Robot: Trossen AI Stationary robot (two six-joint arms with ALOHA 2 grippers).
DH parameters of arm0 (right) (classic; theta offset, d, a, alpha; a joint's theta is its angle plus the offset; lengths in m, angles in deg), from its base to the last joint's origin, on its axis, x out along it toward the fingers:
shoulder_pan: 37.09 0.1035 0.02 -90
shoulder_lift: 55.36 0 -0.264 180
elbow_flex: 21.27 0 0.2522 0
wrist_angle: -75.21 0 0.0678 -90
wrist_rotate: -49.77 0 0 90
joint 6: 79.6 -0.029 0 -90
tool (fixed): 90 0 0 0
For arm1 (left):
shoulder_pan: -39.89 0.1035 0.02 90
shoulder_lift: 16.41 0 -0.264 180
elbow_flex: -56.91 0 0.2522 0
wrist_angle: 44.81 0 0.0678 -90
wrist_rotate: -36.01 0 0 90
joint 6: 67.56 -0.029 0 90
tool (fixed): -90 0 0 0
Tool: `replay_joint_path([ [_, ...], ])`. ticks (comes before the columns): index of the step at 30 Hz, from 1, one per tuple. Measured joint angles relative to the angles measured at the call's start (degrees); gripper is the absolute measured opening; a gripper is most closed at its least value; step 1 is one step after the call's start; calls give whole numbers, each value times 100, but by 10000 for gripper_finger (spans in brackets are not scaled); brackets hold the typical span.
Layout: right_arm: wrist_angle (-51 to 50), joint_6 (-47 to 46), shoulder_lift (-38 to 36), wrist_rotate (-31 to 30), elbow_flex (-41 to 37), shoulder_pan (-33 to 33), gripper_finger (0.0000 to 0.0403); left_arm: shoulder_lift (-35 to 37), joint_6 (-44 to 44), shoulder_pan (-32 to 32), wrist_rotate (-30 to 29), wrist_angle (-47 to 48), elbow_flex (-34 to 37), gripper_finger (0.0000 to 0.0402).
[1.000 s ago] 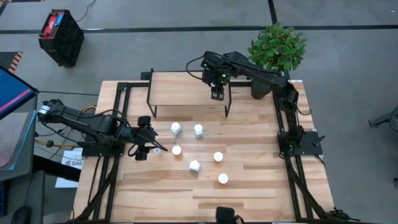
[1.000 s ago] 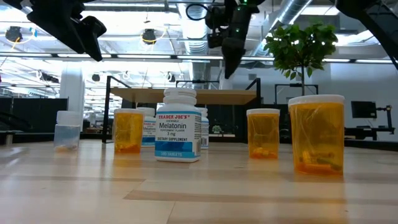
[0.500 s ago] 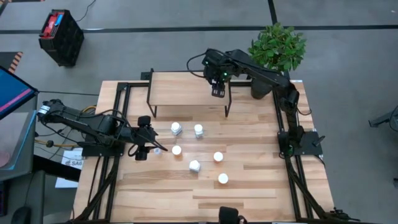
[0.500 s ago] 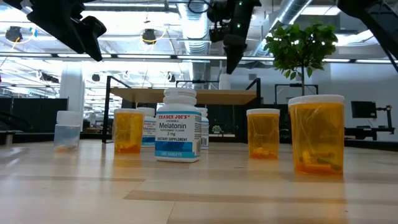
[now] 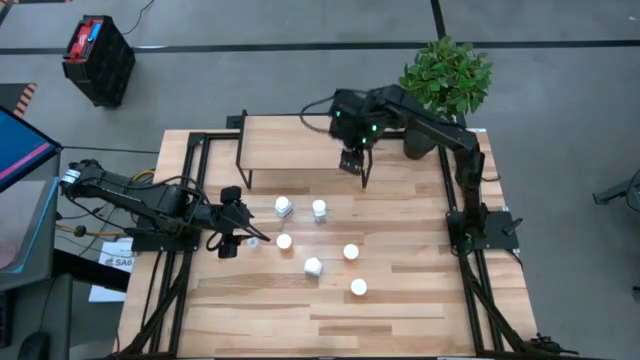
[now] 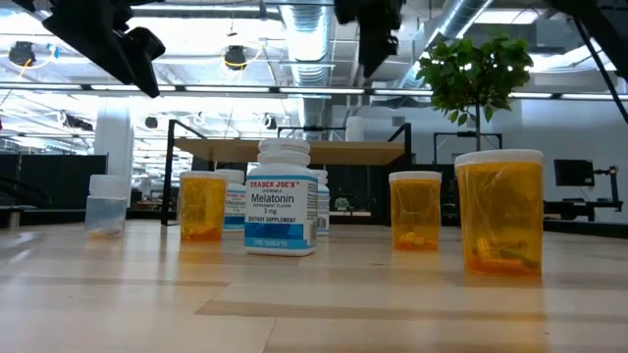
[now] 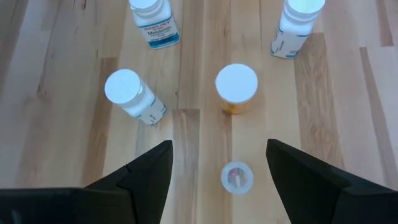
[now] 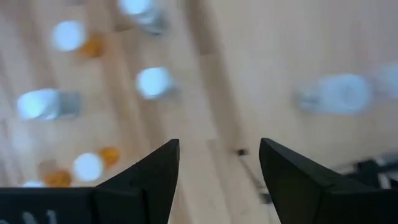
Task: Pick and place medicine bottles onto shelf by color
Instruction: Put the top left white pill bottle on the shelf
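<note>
Several medicine bottles stand upright on the slatted table in front of the shelf [image 5: 290,140]. There are white ones [image 5: 283,207] [image 5: 319,209] [image 5: 312,266] and orange ones with white caps [image 5: 284,241] [image 5: 351,252] [image 5: 358,287]. A small clear bluish one [image 5: 254,241] stands at the left. My left gripper [image 5: 243,232] hangs open above that clear bottle [image 7: 236,177], which shows between its fingers and is not touched. My right gripper [image 5: 351,163] is open with nothing in it, high over the shelf's near right corner. A pale blurred bottle [image 8: 339,93] shows in the right wrist view.
A potted plant [image 5: 445,75] stands at the table's far right corner, behind the right arm. The shelf's thin black legs [image 5: 364,175] reach down just behind the white bottles. Bare wood lies along the near edge [image 5: 330,320].
My right gripper has risen and drawn back from over the shelf top toward its near right edge, rolling a little, and it has stayed open. In the low view it has climbed almost out of the picture's top. The bottles have not moved.
</note>
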Motion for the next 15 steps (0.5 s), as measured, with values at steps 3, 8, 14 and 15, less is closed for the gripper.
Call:
replay_joint_path([
  [3, 1, 100, -99, 57, -8, 407, 244, -2, 102, 0, 16, 53, 0, 246],
  [8, 18, 72, -672, 50, -453, 1032, 244, -9, 116, 0, 31, 298, 2, 246],
  [14, 65, -881, -1682, -740, -1809, 1618, 244, -62, 100, 2, -13, 81, 4, 246],
  [15, 114, -1076, -1851, -858, -2078, 1692, 244, -69, 79, 2, -123, -47, 9, 246],
])
